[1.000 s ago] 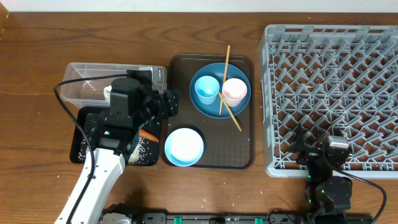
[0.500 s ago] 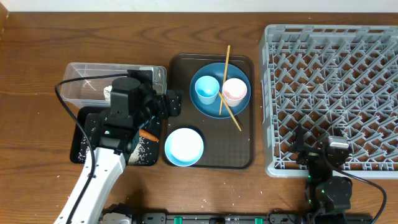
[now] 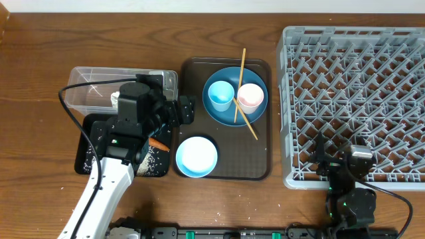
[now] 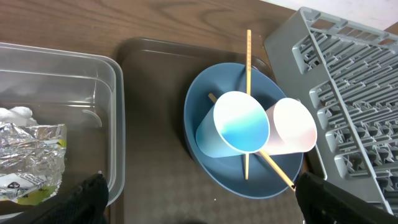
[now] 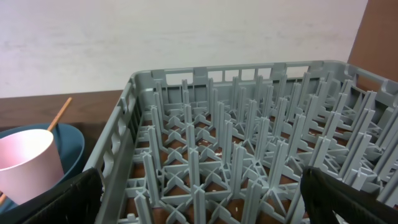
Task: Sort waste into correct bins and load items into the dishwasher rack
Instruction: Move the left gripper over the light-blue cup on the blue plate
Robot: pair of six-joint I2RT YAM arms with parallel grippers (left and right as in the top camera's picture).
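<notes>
My left gripper (image 3: pixel 186 109) (image 4: pixel 202 205) is open and empty, over the left edge of the brown tray next to the clear tub (image 3: pixel 89 86) (image 4: pixel 115 124). The tub holds foil (image 4: pixel 31 149), tissue (image 4: pixel 15 114) and a yellow-green packet (image 4: pixel 18 194). A carrot (image 3: pixel 158 143) and rice (image 3: pixel 157 160) lie in the black tray (image 3: pixel 89 159). The blue plate (image 3: pixel 236 113) (image 4: pixel 205 99) carries the light blue cup (image 3: pixel 221 95) (image 4: pixel 239 121), the pinkish cup (image 3: pixel 251 97) (image 4: pixel 292 127) and chopsticks (image 3: pixel 242 66) (image 4: pixel 248 56). The pale blue bowl (image 3: pixel 196 157) sits in front. My right gripper (image 3: pixel 339 160) (image 5: pixel 199 199) is open at the near edge of the grey rack (image 3: pixel 358 86) (image 5: pixel 236 143).
The brown serving tray (image 3: pixel 260 169) lies between the bins and the rack. The left arm and its cable (image 3: pixel 73 89) cross over the tub and black tray. The pinkish cup (image 5: pixel 25 165) and plate (image 5: pixel 71 143) show left of the rack in the right wrist view.
My left gripper has edged slightly right toward the brown tray. The right arm has not moved.
</notes>
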